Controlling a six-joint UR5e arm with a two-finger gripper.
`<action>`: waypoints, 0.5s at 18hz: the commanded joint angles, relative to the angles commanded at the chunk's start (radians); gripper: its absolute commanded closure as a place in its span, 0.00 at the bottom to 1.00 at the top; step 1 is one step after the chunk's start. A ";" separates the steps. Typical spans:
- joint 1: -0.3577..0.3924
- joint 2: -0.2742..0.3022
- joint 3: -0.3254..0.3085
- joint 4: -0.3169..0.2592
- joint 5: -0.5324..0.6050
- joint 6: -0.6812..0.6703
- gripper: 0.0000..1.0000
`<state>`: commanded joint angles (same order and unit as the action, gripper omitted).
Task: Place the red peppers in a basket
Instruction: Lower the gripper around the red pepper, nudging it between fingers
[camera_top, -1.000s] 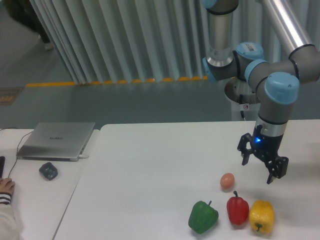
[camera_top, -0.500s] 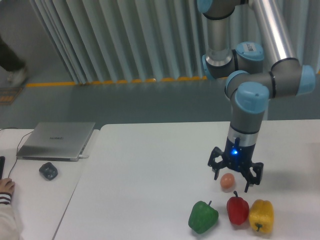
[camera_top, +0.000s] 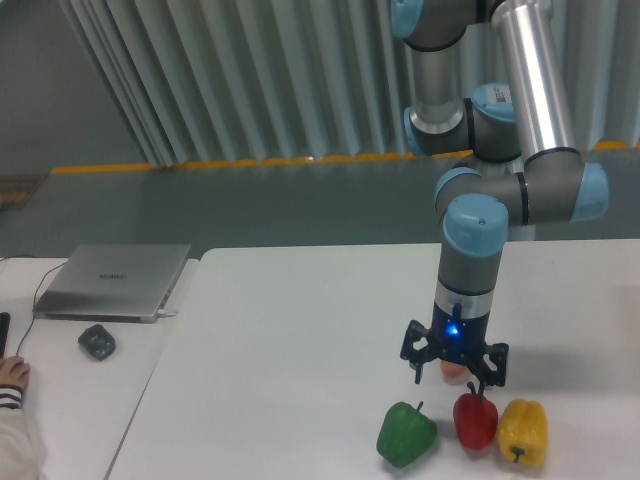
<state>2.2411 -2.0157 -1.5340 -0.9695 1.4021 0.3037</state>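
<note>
The red pepper (camera_top: 476, 422) stands upright near the table's front edge, between a green pepper (camera_top: 406, 434) and a yellow pepper (camera_top: 523, 432). My gripper (camera_top: 453, 378) hangs open just above and slightly left of the red pepper, its fingers spread and pointing down. One fingertip (camera_top: 483, 388) is close over the red pepper's stem. Nothing is held between the fingers. No basket is in view.
A small orange-pink ball (camera_top: 452, 370) lies on the table behind the gripper, partly hidden by it. A closed laptop (camera_top: 112, 280) and a dark mouse (camera_top: 97, 342) sit on the left desk. A person's hand (camera_top: 12, 373) shows at the left edge.
The arm has swung left and lower, bringing the open gripper from right of the ball to over it and just above the red pepper. The peppers have not moved.
</note>
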 joint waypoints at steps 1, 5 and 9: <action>0.005 -0.002 0.003 0.002 0.000 0.002 0.00; 0.029 -0.028 0.014 0.003 0.002 0.032 0.00; 0.031 -0.043 0.014 0.009 0.002 0.037 0.00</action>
<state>2.2718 -2.0586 -1.5202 -0.9603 1.4036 0.3405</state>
